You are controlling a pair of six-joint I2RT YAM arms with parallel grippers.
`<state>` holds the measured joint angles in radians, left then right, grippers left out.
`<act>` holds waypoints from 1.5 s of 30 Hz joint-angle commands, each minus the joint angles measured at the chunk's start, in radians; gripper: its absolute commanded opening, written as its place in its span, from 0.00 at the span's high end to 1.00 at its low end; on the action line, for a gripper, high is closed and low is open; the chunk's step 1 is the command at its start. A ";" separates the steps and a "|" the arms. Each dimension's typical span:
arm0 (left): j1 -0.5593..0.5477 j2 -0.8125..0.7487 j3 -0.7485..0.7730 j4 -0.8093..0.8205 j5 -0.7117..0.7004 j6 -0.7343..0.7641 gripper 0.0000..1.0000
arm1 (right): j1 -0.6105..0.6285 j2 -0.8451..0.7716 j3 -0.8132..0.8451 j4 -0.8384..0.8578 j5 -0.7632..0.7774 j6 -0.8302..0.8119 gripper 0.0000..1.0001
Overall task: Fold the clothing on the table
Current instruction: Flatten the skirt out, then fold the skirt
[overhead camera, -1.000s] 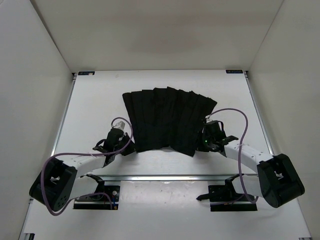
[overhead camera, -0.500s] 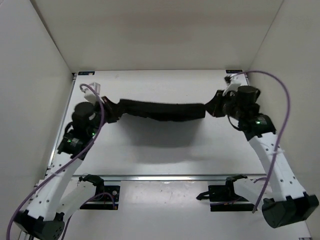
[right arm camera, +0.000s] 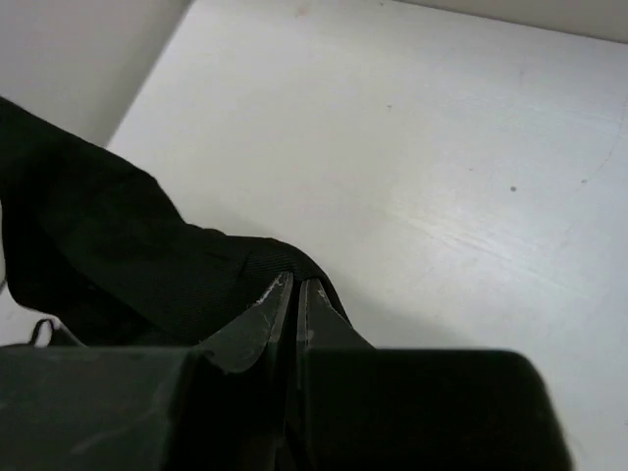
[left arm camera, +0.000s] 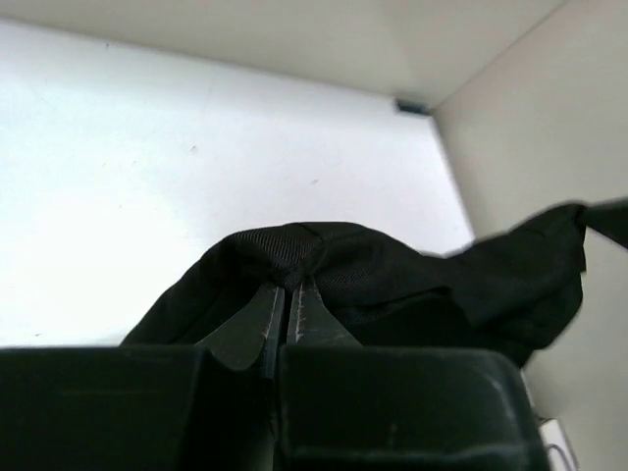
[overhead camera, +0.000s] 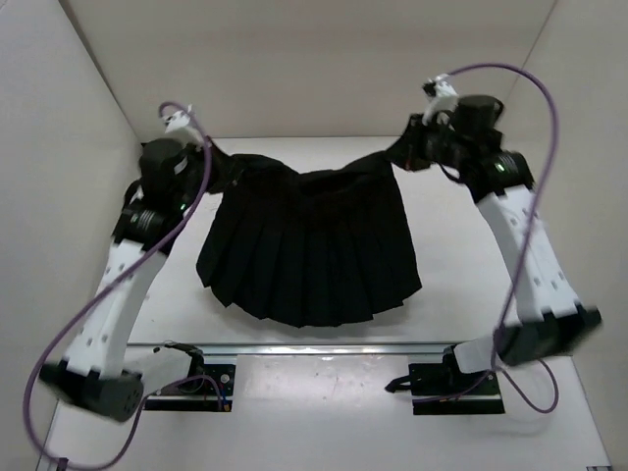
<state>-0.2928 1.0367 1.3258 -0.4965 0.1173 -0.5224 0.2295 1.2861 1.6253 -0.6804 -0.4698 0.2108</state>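
Both grippers (overhead camera: 228,177) (overhead camera: 398,157) at skirt (overhead camera: 309,245) waistband ends

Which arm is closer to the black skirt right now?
Neither, it's a tie: both hold the skirt. The left arm's jaws are shut on the left end of the waistband, the right arm's jaws on its right end.

White table (overhead camera: 453,250), metal rail (overhead camera: 324,346) along front
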 commanded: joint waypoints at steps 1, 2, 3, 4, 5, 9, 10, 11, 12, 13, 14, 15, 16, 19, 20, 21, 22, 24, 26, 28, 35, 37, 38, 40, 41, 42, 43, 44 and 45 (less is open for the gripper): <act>0.035 0.167 0.139 -0.007 0.045 0.059 1.00 | 0.019 0.224 0.198 -0.049 0.046 -0.054 1.00; 0.034 0.202 0.169 -0.019 0.047 0.058 1.00 | 0.043 0.257 0.334 -0.083 0.089 -0.060 1.00; 0.046 0.221 0.240 -0.036 0.054 0.067 1.00 | 0.060 0.304 0.482 -0.137 0.097 -0.076 1.00; 0.037 0.223 0.287 -0.034 0.051 0.071 1.00 | 0.073 0.338 0.549 -0.178 0.121 -0.077 1.00; 0.029 0.218 0.308 -0.042 0.033 0.076 1.00 | 0.070 0.343 0.626 -0.173 0.120 -0.074 1.00; 0.052 0.186 0.278 -0.037 0.015 0.073 1.00 | -0.007 0.240 0.370 -0.021 0.045 -0.030 1.00; 0.049 0.178 0.204 -0.015 0.018 0.070 1.00 | -0.021 0.217 0.272 0.011 0.030 -0.022 1.00; 0.043 0.171 0.155 0.004 0.030 0.064 1.00 | -0.030 0.207 0.224 0.021 0.019 -0.016 1.00; 0.043 0.165 0.065 0.039 0.025 0.049 1.00 | -0.047 0.205 0.137 0.042 0.001 -0.013 1.00; 0.028 0.160 -0.038 0.079 0.039 0.029 1.00 | -0.064 0.203 0.039 0.070 -0.001 -0.008 1.00; 0.026 0.160 -0.151 0.105 0.050 0.019 1.00 | -0.070 0.205 0.001 0.082 0.008 0.004 1.00; 0.021 0.157 -0.212 0.151 0.064 -0.003 1.00 | -0.070 0.205 -0.090 0.096 0.011 0.012 1.00; 0.021 0.155 -0.318 0.197 0.079 -0.030 1.00 | -0.071 0.208 -0.190 0.122 0.008 0.021 1.00; 0.024 0.158 -0.607 0.336 0.136 -0.102 1.00 | -0.059 0.188 -0.422 0.177 0.011 0.064 0.99; 0.020 0.152 -0.705 0.376 0.166 -0.113 1.00 | -0.044 0.179 -0.497 0.180 0.010 0.084 1.00; 0.009 0.148 -0.746 0.389 0.174 -0.135 1.00 | -0.035 0.161 -0.534 0.186 0.007 0.094 1.00; 0.001 0.125 -0.805 0.394 0.185 -0.146 1.00 | -0.006 0.142 -0.615 0.191 0.017 0.107 1.00; -0.047 0.077 -0.873 0.369 0.142 -0.157 1.00 | 0.025 0.092 -0.698 0.167 0.116 0.130 1.00; -0.083 -0.028 -0.921 0.287 0.108 -0.157 1.00 | 0.036 0.038 -0.793 0.124 0.131 0.145 1.00; -0.092 -0.120 -0.951 0.210 0.110 -0.163 1.00 | 0.016 -0.043 -0.862 0.099 0.129 0.160 1.00; -0.071 -0.450 -1.002 -0.035 0.071 -0.202 1.00 | 0.066 -0.263 -1.024 -0.010 0.100 0.228 1.00; -0.080 -0.509 -0.982 -0.076 0.093 -0.211 1.00 | 0.047 -0.341 -1.032 -0.062 0.070 0.219 1.00; -0.091 -0.524 -0.976 -0.112 0.102 -0.220 1.00 | 0.045 -0.394 -1.036 -0.079 0.059 0.222 1.00; -0.101 -0.565 -0.930 -0.201 0.096 -0.208 1.00 | 0.004 -0.486 -1.018 -0.155 0.057 0.213 1.00; -0.101 -0.576 -0.901 -0.215 0.096 -0.211 1.00 | -0.010 -0.552 -1.003 -0.204 0.042 0.196 1.00; -0.098 -0.599 -0.883 -0.264 0.091 -0.212 1.00 | -0.045 -0.606 -0.972 -0.228 0.030 0.187 1.00; -0.094 -0.616 -0.849 -0.301 0.102 -0.208 1.00 | -0.071 -0.626 -0.929 -0.275 0.026 0.162 1.00; -0.080 -0.624 -0.823 -0.313 0.119 -0.212 1.00 | -0.076 -0.651 -0.897 -0.300 0.034 0.150 1.00; -0.054 -0.624 -0.777 -0.333 0.133 -0.211 1.00 | -0.067 -0.662 -0.845 -0.332 0.055 0.160 1.00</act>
<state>-0.3939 0.4397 0.4301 -0.7055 0.2821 -0.7387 0.1856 0.6762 0.6579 -0.8806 -0.4725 0.4145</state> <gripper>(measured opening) 0.078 0.009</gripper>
